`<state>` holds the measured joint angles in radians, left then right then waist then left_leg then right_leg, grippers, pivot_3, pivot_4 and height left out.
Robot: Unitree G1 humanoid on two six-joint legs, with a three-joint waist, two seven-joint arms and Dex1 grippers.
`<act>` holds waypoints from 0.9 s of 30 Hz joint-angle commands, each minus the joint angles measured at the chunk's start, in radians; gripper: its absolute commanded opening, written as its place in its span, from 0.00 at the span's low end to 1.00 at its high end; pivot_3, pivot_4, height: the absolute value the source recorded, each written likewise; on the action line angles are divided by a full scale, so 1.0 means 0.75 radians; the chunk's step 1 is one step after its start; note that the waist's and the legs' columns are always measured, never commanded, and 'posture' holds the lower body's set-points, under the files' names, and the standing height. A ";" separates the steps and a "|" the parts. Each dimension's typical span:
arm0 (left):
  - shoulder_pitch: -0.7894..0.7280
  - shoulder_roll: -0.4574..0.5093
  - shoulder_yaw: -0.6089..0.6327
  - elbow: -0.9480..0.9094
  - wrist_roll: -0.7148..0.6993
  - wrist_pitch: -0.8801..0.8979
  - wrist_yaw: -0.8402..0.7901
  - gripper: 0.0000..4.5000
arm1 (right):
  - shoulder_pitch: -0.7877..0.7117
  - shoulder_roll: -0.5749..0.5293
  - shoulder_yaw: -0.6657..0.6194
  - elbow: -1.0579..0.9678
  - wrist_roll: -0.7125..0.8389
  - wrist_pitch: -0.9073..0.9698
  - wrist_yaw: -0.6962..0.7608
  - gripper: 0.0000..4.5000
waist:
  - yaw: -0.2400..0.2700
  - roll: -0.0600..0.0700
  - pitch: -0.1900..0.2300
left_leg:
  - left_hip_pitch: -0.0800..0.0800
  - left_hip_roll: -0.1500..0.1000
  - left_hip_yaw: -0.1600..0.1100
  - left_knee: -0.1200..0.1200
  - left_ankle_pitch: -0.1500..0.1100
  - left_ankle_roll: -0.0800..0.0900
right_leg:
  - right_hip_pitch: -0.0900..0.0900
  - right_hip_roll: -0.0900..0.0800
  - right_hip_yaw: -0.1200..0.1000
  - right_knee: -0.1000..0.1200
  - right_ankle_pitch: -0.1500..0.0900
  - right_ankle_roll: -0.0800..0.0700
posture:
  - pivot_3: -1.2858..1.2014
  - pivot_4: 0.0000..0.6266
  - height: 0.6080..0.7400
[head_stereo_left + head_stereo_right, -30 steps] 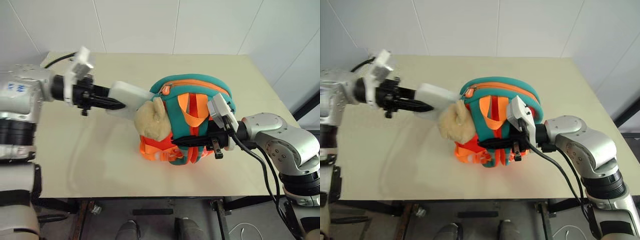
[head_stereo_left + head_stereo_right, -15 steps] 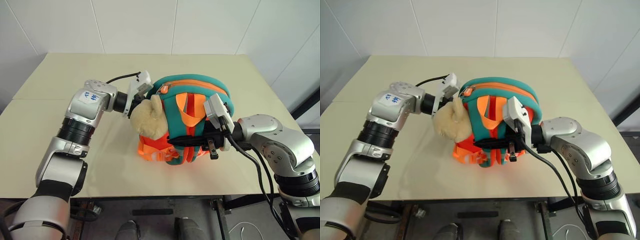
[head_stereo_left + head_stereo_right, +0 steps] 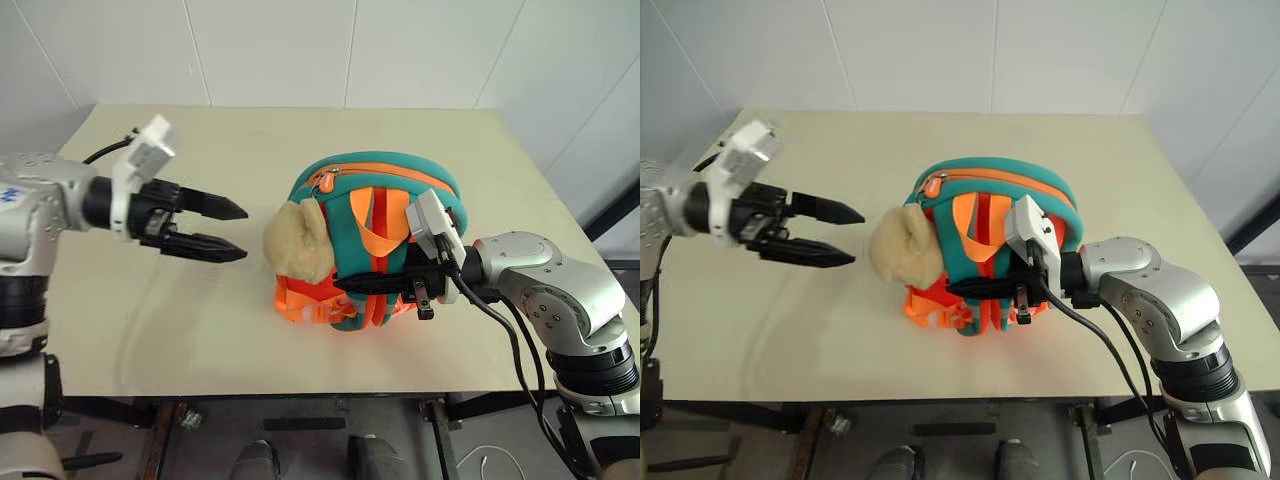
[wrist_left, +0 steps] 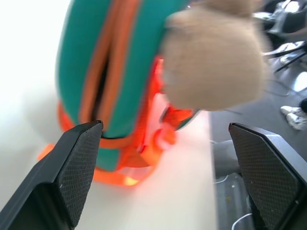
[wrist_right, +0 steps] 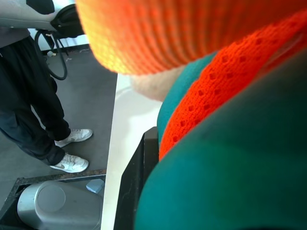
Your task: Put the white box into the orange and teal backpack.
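Observation:
The orange and teal backpack [image 3: 385, 178] stands in the middle of the table, its tan plush piece [image 3: 297, 240] facing my left side. The white box is hidden. Left of the plush, a short way off, my left gripper [image 3: 243, 234] hovers open and empty, pointing at the backpack. The left wrist view looks between its fingers [image 4: 72, 177] at the backpack's zipper side [image 4: 86, 62] and the plush [image 4: 216, 57]. My right gripper [image 3: 347, 284] is shut on the backpack's straps at the lower front, with orange webbing [image 5: 216, 105] pressed against its finger [image 5: 134, 182].
The cream table [image 3: 200, 330] has bare room to the left and behind the backpack. Its front edge runs close below the backpack. A person's legs in dark trousers and white shoes [image 5: 33, 110] stand on the floor beside the table.
My left gripper has pulled back out of the backpack toward the left and opened. The white box it carried a second ago is out of sight. The right gripper has kept still.

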<state>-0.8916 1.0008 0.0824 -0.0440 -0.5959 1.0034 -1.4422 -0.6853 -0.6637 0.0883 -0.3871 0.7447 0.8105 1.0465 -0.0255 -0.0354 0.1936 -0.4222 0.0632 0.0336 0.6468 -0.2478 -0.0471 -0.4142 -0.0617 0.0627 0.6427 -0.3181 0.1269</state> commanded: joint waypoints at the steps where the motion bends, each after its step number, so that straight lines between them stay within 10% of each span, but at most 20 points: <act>1: 0.019 -0.048 0.104 -0.183 -0.135 0.108 0.149 1.00 | -0.014 0.008 -0.006 -0.007 0.004 -0.025 0.010 0.00 | 0.000 0.000 0.000 | 0.000 0.000 0.000 0.001 0.000 0.000 | 0.000 0.000 0.000 0.000 0.000 0.000 | 0.52 0.24 1.00; 8: -0.003 -0.316 0.064 -0.302 -0.197 0.190 0.497 1.00 | -0.028 0.020 0.005 0.009 -0.012 -0.037 0.015 0.00 | -0.008 0.000 0.000 | 0.002 0.000 -0.001 0.003 0.000 0.000 | 0.002 0.001 0.001 0.004 0.001 0.002 | 0.52 0.24 1.00; 22: -0.059 -0.293 -0.066 -0.260 -0.206 0.240 0.570 0.19 | 0.010 0.012 -0.021 -0.035 -0.002 -0.021 -0.029 0.00 | -0.003 0.000 0.000 | 0.003 0.000 -0.001 0.002 0.000 0.000 | 0.002 0.002 0.001 0.002 0.001 0.002 | 0.52 0.24 1.00; 27: -0.098 -0.236 -0.047 -0.241 -0.236 0.279 0.545 0.08 | 0.023 0.005 -0.028 -0.042 0.004 -0.020 -0.036 0.00 | -0.003 0.000 0.000 | 0.003 0.000 -0.001 0.002 0.000 0.000 | 0.002 0.002 0.001 0.002 0.001 0.002 | 0.52 0.24 1.00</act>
<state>-0.9356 0.7968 0.0376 -0.2207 -0.7454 1.1945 -1.0130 -0.6743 -0.6538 0.1034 -0.3863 0.7320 0.8059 1.0247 -0.0275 -0.0355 0.1937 -0.4203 0.0631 0.0324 0.6480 -0.2477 -0.0474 -0.4127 -0.0604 0.0636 0.6443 -0.3174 0.1280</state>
